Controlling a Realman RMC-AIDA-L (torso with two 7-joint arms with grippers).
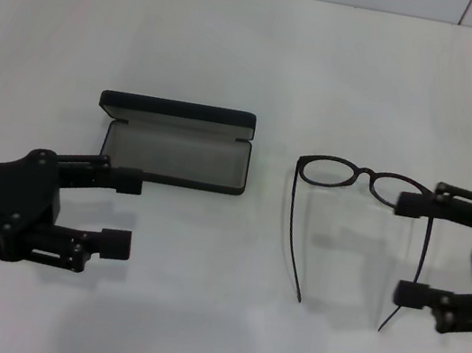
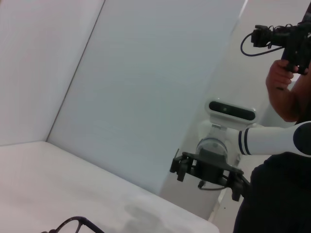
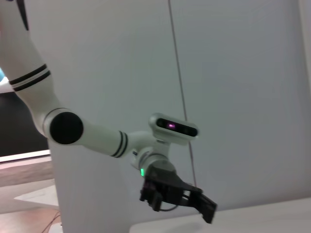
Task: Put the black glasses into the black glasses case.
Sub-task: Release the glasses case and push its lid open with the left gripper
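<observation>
Beyond the table (image 2: pixel 58 184), only the left wrist view shows a person (image 2: pixel 286 92) filming.

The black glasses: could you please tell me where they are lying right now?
In the head view, the black glasses lie unfolded on the white table, right of the open black glasses case, with the right end effector at their right temple.

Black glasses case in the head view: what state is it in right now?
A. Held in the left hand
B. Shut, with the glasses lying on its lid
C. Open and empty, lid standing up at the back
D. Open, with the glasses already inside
C. The black glasses case lies open showing only its grey lining, while the black glasses sit on the table beside it, toward the right hand.
</observation>
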